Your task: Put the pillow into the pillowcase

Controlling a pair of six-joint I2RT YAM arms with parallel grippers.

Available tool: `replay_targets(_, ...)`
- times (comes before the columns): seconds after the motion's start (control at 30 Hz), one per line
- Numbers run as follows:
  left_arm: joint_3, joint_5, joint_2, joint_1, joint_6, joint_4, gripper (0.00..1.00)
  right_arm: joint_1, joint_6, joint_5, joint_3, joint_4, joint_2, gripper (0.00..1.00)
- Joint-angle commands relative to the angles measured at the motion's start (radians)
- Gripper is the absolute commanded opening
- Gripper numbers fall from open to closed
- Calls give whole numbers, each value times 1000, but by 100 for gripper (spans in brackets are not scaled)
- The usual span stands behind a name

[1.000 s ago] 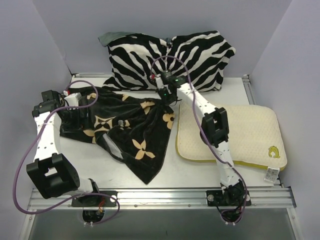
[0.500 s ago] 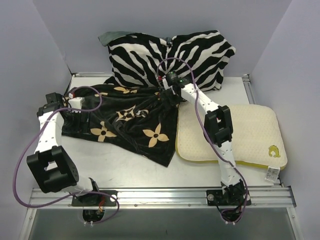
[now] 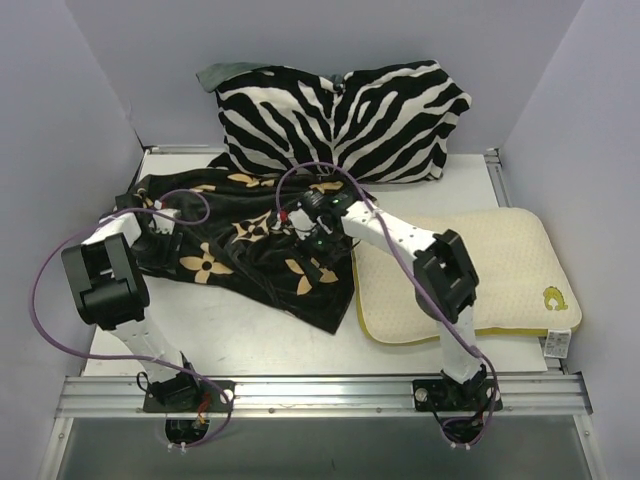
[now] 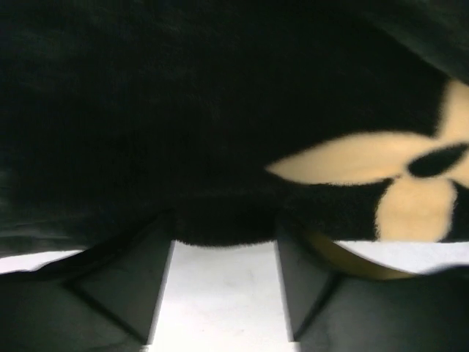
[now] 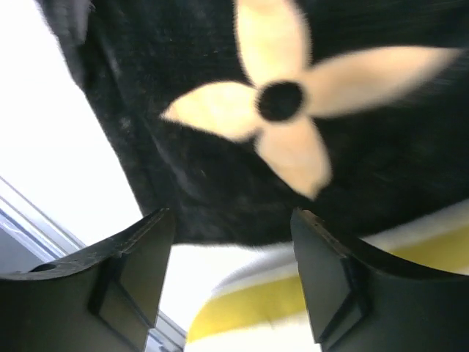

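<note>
Black velvet pillowcase [image 3: 250,235] sits crumpled left of the pillow [image 3: 500,265], edges touching. Left gripper [image 4: 226,229] and right gripper [image 5: 231,220] both look spread, holding nothing, so the opening could flop shut and the pillow snag on folds

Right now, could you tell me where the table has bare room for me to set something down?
The widest bare patch of table lies between the pillowcase and the front rail, right of the left arm. A smaller one sits at the back right, between the zebra cushion and the pillow. The middle is crowded.
</note>
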Motion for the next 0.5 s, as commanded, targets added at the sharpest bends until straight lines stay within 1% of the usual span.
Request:
replay_targets(0.0,41,-88,61,-1,58,76,62,0,37,-30,-5,-45,105,63)
replay_targets(0.03,27,-105,87,1,70,76,60,1,34,-22,6,-45,134,61)
replay_targets(0.1,1,-150,95,18,98,72,52,11,24,13,3,-45,157,56)
replay_targets(0.17,-68,-165,71,51,162,55,42,17,1,36,-26,-47,160,51)
replay_targets(0.2,-95,-165,54,68,205,47,38,21,-7,55,-42,-45,159,51)
replay_targets(0.23,-117,-165,14,85,228,14,32,21,-16,61,-57,-47,151,51)
replay_targets(0.3,-177,-153,-32,142,301,-34,25,24,-25,72,-114,-51,137,51)
replay_targets(0.33,-194,-130,-82,160,334,-92,21,26,-30,75,-137,-51,114,50)
replay_targets(0.37,-216,-129,-111,173,366,-120,19,27,-42,76,-158,-56,103,50)
replay_targets(0.4,-252,-121,-144,185,430,-149,17,29,-48,75,-201,-68,91,50)
replay_targets(0.43,-269,-107,-209,189,467,-224,15,35,-56,69,-223,-76,64,50)
replay_targets(0.47,-286,-86,-245,190,502,-258,9,37,-74,61,-243,-93,51,50)
